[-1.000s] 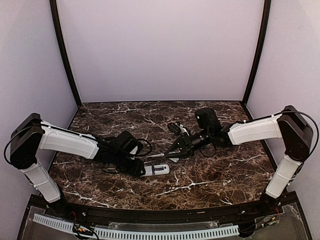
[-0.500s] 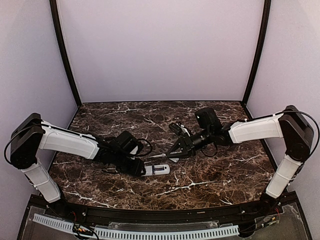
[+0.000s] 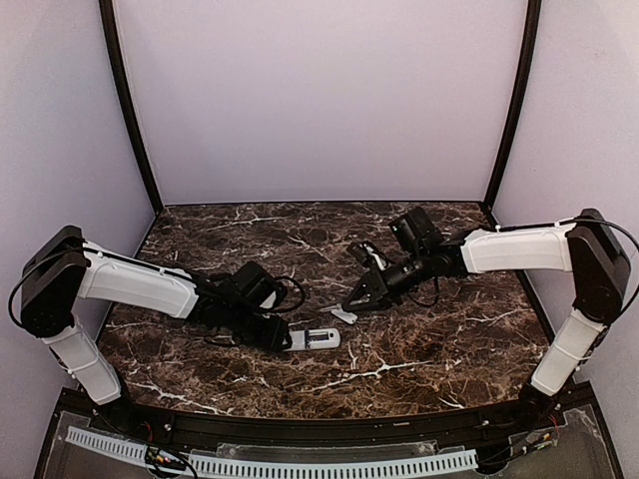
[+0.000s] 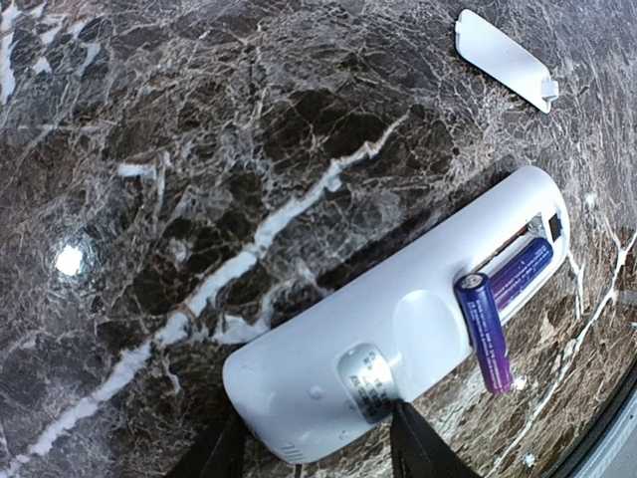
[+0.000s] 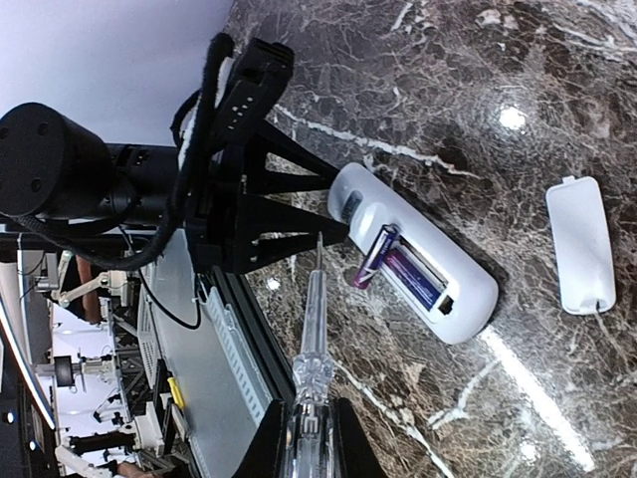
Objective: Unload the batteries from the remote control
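The white remote control lies back-up on the marble, its battery bay open. One purple battery is tipped out, slanting over the bay's edge onto the table. The other battery lies in the bay. My left gripper is shut on the remote's near end, one finger on each side. My right gripper is shut on a clear-handled screwdriver. Its tip hangs in the air just short of the remote and the tipped battery. From above, the remote lies between both grippers.
The small white battery cover lies flat on the table beyond the remote, seen again as the cover in the right wrist view. The table's near edge with its black rail and white strip runs some way in front of the remote.
My right arm has drawn back to the right and away from the remote, taking the screwdriver with it. The left gripper and the remote have stayed put.
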Action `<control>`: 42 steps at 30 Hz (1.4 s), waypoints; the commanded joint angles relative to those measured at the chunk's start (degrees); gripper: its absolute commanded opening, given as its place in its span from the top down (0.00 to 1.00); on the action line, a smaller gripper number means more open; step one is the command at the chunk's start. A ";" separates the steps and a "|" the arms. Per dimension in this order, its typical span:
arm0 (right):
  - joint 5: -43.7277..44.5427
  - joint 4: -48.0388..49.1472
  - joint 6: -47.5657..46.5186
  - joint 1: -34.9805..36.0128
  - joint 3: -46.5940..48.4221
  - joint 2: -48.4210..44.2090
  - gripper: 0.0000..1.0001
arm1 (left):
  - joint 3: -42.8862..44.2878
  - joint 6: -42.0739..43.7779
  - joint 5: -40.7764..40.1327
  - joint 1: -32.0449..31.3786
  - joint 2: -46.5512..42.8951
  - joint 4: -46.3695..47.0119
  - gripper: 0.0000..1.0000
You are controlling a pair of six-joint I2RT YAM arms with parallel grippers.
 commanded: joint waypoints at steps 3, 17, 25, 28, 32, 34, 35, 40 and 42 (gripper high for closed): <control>7.54 -7.92 -4.62 2.16 4.57 0.35 1.00 | -0.20 1.08 0.48 -1.65 2.40 2.39 0.51; 12.79 -9.97 -5.66 5.45 8.63 5.29 1.00 | 1.18 1.30 0.53 -1.64 3.11 1.78 0.51; 15.84 -12.22 -7.21 6.67 9.28 6.44 1.00 | 1.09 1.07 0.15 -1.68 3.22 1.65 0.51; 16.68 -12.52 -7.31 6.82 8.67 6.29 1.00 | 1.11 0.96 0.12 -1.67 3.28 1.82 0.51; 18.81 -12.41 -7.25 6.93 8.24 6.01 1.00 | 1.06 0.89 0.10 -1.71 3.32 1.99 0.51; 19.77 -11.91 -7.10 6.93 8.15 5.97 1.00 | 0.98 0.87 0.08 -1.68 3.29 1.96 0.51; 19.84 -11.72 -7.10 6.93 8.33 6.17 1.00 | 1.01 0.87 0.06 -1.64 3.29 2.07 0.51; 19.05 -11.57 -7.51 6.97 8.74 7.93 1.00 | 0.93 0.86 -0.04 -1.68 3.36 2.12 0.51; 18.54 -11.28 -7.81 7.17 8.68 8.41 1.00 | 0.93 0.80 0.03 -1.70 3.37 2.13 0.51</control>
